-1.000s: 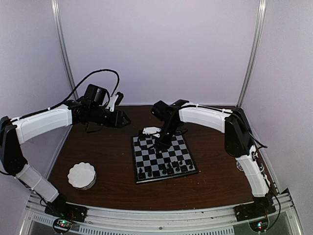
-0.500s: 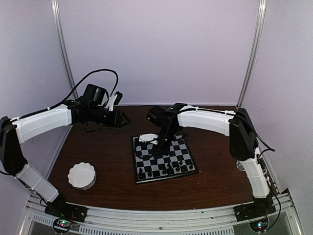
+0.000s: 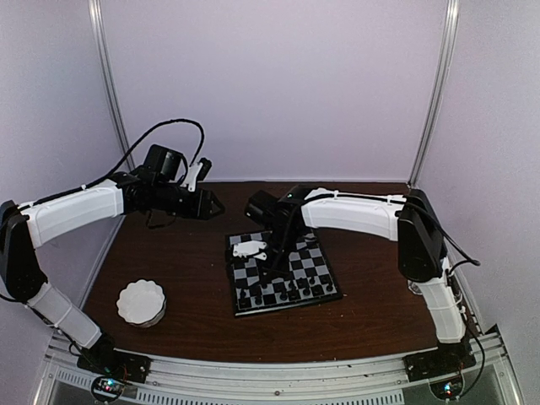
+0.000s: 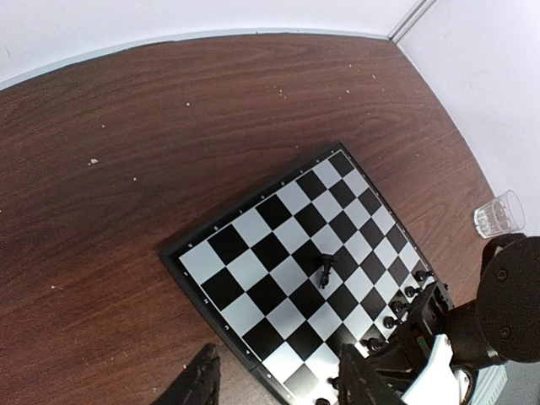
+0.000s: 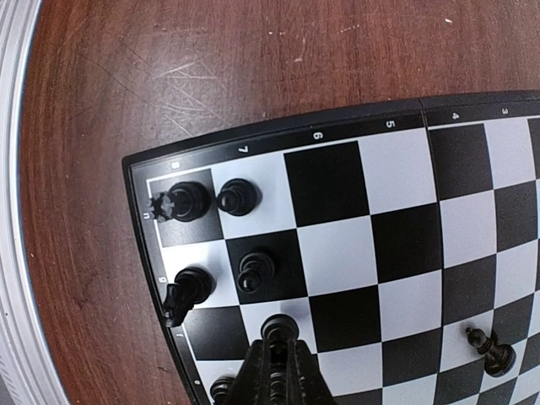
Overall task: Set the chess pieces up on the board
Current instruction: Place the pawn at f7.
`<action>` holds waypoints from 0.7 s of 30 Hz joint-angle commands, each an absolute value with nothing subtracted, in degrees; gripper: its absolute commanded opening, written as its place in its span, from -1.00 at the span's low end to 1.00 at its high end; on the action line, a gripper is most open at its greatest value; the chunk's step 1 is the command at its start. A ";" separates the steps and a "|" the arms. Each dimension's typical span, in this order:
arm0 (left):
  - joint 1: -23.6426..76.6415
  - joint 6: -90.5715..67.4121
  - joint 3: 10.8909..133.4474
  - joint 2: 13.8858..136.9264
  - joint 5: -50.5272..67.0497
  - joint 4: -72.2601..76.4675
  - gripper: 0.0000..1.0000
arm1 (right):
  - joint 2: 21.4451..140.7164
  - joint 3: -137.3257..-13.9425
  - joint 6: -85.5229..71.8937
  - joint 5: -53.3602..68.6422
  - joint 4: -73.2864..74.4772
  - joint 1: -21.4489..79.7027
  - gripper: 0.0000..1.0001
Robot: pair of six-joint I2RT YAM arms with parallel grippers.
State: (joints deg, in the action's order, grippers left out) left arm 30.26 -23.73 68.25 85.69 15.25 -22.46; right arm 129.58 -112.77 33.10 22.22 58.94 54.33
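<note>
The board (image 3: 314,255) lies in the middle of the table, with several black chess pieces (image 3: 291,292) along its near edge. My right gripper (image 3: 272,263) hangs over the board's near-left part. In the right wrist view it (image 5: 280,344) is shut on a black piece (image 5: 279,325), held over a white square by the board (image 5: 405,245) corner. A rook (image 5: 181,202), two pawns (image 5: 256,270) and a knight (image 5: 187,291) stand beside it. My left gripper (image 3: 208,203) is open and empty, high at the back left. Its view shows the board (image 4: 253,228) and a lone piece (image 4: 325,268).
A round white scalloped dish (image 3: 141,302) sits at the near left of the table. A small clear glass (image 4: 498,213) stands right of the board. The right arm (image 4: 498,312) crosses the board's far side. Another lone piece (image 5: 489,350) lies on its side further in on the board.
My right gripper has moved across the board toward its near-left corner with the piece in it. The left arm has not moved.
</note>
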 commanded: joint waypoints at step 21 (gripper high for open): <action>29.67 -23.91 68.25 83.81 15.84 -20.65 -0.03 | 130.23 -112.30 34.54 21.42 60.11 54.32 -0.83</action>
